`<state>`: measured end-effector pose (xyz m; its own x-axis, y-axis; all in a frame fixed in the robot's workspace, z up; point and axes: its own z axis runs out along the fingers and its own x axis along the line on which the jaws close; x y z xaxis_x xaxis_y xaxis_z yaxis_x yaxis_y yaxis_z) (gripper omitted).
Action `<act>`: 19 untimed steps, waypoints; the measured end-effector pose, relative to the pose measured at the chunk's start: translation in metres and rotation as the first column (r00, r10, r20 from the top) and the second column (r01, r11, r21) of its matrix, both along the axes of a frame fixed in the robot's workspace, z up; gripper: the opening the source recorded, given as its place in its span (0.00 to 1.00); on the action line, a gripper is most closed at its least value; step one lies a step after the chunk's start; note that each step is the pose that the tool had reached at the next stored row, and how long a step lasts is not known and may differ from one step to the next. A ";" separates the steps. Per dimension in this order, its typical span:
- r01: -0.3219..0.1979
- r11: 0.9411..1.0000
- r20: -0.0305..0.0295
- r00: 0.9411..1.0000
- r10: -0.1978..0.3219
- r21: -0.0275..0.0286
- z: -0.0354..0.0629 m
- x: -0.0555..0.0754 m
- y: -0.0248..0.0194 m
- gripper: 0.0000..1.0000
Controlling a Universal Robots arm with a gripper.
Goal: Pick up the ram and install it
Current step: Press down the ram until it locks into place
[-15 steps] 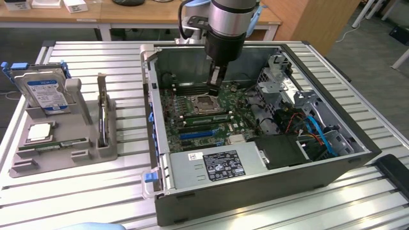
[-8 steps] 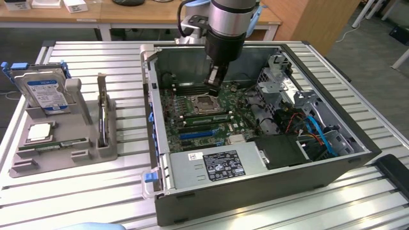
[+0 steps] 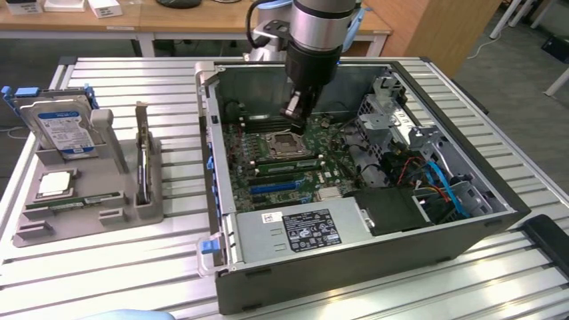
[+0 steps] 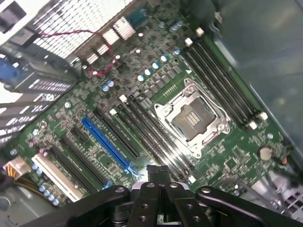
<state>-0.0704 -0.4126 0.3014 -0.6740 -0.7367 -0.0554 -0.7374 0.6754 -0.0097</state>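
1. Black gripper [image 4: 158, 171] is pinched shut with nothing between its fingertips that I can make out. It hangs inside the case [image 3: 213, 133], just over the board.
2. Next out from it is the socket [image 4: 193, 118], open and bare, almost under the tips in the exterior view.
3. Beside the socket run the long dark slots [image 4: 156, 142], parallel to its edge. At least one of them is filled.
4. Past the case wall, toward the exterior view's left, is the grey tray [image 3: 116, 180], well apart from the gripper.
5. On it lies the ram [image 3: 76, 200], a thin green stick flat along the tray's near part. Its long axis runs roughly across the exterior view.
6. I judge the ram lies fully outside the case from the gripper, with the wall between them.
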 end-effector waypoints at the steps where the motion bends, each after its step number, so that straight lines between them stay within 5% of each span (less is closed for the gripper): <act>1: 0.017 1.000 0.000 1.000 -0.017 0.000 -0.0001 0.000 0.0000 0.10; 6: 0.103 0.995 0.000 0.995 -0.103 0.000 -0.0003 0.000 0.0000 0.10; 10: 0.175 0.985 0.000 0.985 -0.175 0.000 -0.0005 0.000 0.0000 0.10; 15: 0.264 0.964 0.000 0.964 -0.264 0.000 -0.0008 0.000 0.0000 0.10; 19: 0.334 0.943 0.000 0.943 -0.334 0.000 -0.0010 0.000 0.0000 0.10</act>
